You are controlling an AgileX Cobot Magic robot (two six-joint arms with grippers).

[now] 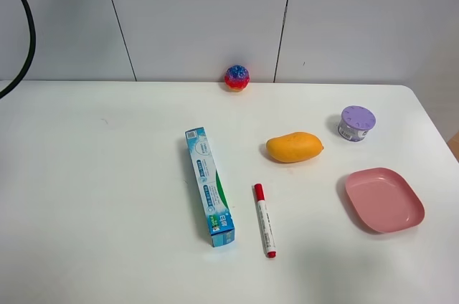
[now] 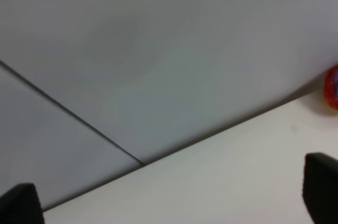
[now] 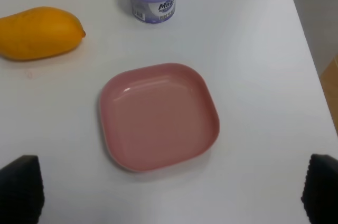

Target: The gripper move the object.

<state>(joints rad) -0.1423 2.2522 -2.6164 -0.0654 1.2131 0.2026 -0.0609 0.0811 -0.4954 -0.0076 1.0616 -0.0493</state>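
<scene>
Near the plate point(image 3: 158, 115), right claw point(image 3: 171, 192) shows only its tips.

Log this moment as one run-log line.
left gripper: open, empty, facing wall | right gripper: open, empty, pink plate in view | mango: lying on table, not gripped | stage: grasp not started

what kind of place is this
Likely a robot lab bench: a white table against plain white wall panels, unrelated props spaced apart, like an orange-yellow mango-shaped fruit and a long blue toothpaste box, and black gripper fingers in both wrist views.
</scene>
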